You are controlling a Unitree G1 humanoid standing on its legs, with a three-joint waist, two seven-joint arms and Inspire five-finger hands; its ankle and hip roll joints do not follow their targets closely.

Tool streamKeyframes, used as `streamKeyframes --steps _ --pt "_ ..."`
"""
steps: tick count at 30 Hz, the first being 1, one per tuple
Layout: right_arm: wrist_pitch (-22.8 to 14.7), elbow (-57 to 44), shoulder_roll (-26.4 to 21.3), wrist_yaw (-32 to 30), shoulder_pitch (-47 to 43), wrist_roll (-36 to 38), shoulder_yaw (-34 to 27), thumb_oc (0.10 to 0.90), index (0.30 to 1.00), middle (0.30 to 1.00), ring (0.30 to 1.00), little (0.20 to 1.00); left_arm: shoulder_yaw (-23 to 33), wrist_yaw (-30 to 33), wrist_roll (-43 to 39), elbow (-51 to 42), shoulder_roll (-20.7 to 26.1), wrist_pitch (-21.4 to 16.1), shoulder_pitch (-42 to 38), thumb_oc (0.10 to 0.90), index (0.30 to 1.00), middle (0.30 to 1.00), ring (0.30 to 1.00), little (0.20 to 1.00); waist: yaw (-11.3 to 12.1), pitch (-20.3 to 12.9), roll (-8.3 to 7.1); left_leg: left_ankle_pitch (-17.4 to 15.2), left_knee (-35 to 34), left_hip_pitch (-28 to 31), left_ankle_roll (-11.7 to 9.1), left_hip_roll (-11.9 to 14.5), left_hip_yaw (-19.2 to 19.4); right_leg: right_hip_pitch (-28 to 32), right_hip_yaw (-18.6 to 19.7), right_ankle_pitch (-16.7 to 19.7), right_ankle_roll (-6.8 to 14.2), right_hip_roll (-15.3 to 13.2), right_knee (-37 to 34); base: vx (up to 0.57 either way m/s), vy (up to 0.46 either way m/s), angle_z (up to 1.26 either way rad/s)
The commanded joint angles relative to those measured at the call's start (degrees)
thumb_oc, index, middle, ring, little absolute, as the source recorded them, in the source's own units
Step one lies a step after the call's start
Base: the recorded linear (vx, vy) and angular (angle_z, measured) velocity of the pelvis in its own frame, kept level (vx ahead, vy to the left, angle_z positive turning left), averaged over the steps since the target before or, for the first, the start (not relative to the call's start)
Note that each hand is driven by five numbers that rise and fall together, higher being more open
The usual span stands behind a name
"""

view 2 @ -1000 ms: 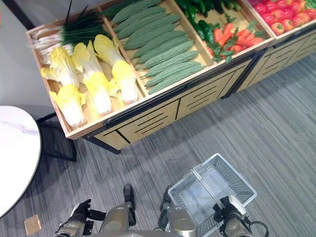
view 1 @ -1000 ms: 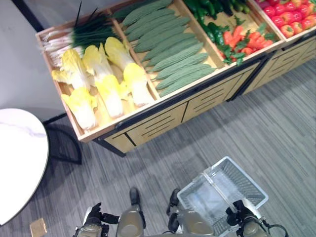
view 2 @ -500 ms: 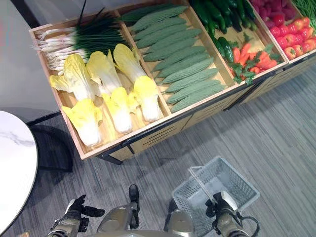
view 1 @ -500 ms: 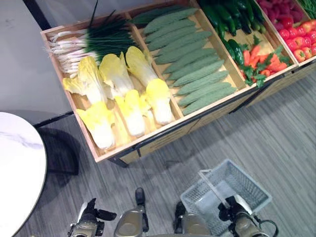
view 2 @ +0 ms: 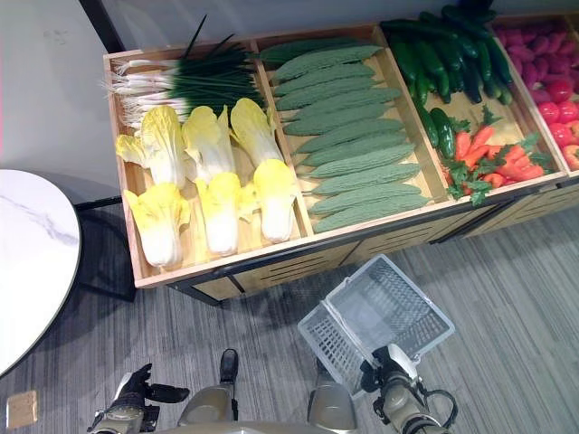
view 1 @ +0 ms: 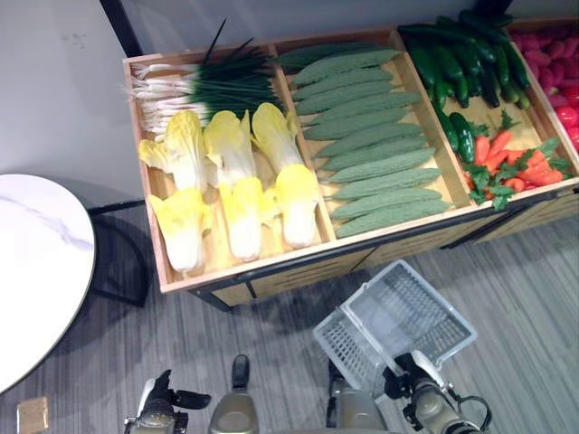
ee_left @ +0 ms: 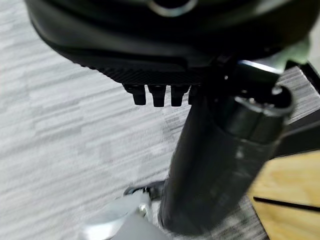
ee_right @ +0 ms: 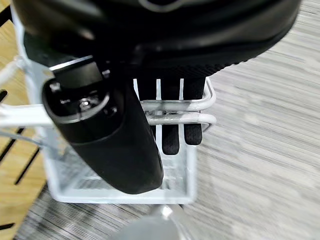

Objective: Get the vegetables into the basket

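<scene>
A long wooden produce stand (view 1: 271, 271) runs across the far side of the grey floor, its right end cut off by the edge of the head views. Its left bin holds pale yellow-and-white cabbages (view 1: 231, 181) with a bundle of spring onions (view 1: 194, 86) laid behind them; the next bin is packed with rows of bumpy green bitter gourds (view 1: 371, 136); further right lie dark cucumbers (view 1: 452, 68) and orange carrots (view 1: 507, 163) with leafy tops, and red fruit (view 2: 556, 90) shows only in part at the edge. A round white marble-look table (view 1: 36, 271) stands at the left, partly out of view. In front of the stand hangs the white plastic basket (view 1: 398, 316), tilted, nothing visible in it, all the vegetables lying apart from it in the bins. The right hand (ee_right: 170, 130) has its fingers curled round the basket's two handles, thumb alongside, as its wrist view shows. The left hand (ee_left: 160, 95) hangs low at the robot's side above the floor; only short finger ends show past the palm, but the hand is open, gripping nothing. A small tan block (view 1: 32, 414) lies on the floor by the table.
</scene>
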Motion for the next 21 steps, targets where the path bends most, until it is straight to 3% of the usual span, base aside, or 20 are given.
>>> streamKeyframes --steps 1,9,10,11,12,18,21 --pt "0.9 0.4 -5.3 -1.0 1.6 0.5 -0.9 0.4 0.3 0.3 0.3 0.3 1.9 1.2 -2.4 1.6 2.0 0.1 -1.2 0.9 1.0 1.0 1.0 1.0 -0.7 1.4 -1.06 -1.2 -0.2 -0.9 -1.7 0.0 -0.6 -0.2 -2.0 -3.6 3.3 -3.0 5.1 0.01 -0.243 0.11" --pt "1.2 3.6 -5.8 -2.1 3.7 1.7 -3.0 0.4 0.3 0.3 0.3 0.3 11.5 7.2 -15.2 4.3 -0.7 -0.7 0.3 0.9 1.0 1.0 1.0 1.0 -0.8 -0.7 0.17 -0.5 -0.2 0.0 -2.9 1.0 -1.9 4.1 -4.1 -4.2 2.2 -1.4 1.8 0.04 -0.079 0.16" --pt "1.6 5.2 -5.5 -2.4 4.1 1.5 -4.0 0.4 0.3 0.3 0.3 0.3 16.4 10.2 -20.4 5.4 -0.7 -1.9 0.6 0.9 1.0 1.0 1.0 1.0 -0.9 -1.5 0.34 -1.0 -0.2 1.0 -3.0 1.0 -1.6 5.2 -4.0 -4.2 2.2 -1.5 1.2 0.04 0.014 0.01" --pt "1.6 5.2 -5.5 -2.4 4.1 1.5 -4.0 0.4 0.3 0.3 0.3 0.3 16.4 10.2 -20.4 5.4 -0.7 -1.9 0.6 0.9 1.0 1.0 1.0 1.0 -0.9 -1.4 0.34 -1.0 -0.2 1.0 -3.0 1.0 -1.6 5.2 -4.0 -4.2 2.2 -1.5 1.2 0.11 0.061 0.0" --pt "1.7 6.2 -5.5 -3.0 5.2 0.9 -5.3 0.4 0.3 0.3 0.3 0.3 23.2 15.3 -24.5 6.7 1.7 -3.3 1.4 0.9 1.0 1.0 1.0 1.0 -1.2 -2.6 0.66 -1.8 -0.2 2.4 -3.1 1.0 -1.2 6.5 -3.9 -4.3 2.3 -1.8 0.6 0.08 0.064 -0.06" --pt "0.5 6.7 -5.6 -3.5 6.9 -0.1 -5.0 0.4 0.3 0.3 0.3 0.3 28.2 24.2 -22.8 1.6 7.6 -6.7 2.0 0.9 1.0 1.0 1.0 1.0 -1.6 -3.6 0.82 -3.0 -0.2 4.3 -3.3 0.5 -0.7 8.0 -3.7 -4.4 2.8 -2.5 0.4 0.03 0.05 -0.1" --pt "-0.3 6.2 -5.6 -3.7 7.7 -0.5 -5.0 0.4 0.3 0.3 0.3 0.3 29.6 31.0 -18.5 -11.2 10.4 -10.0 3.9 0.9 1.0 1.0 1.0 1.0 -1.5 -3.9 0.95 -3.3 -0.2 4.5 -3.3 0.1 -0.9 8.1 -3.7 -4.3 3.1 -2.9 0.3 0.0 0.046 0.0"
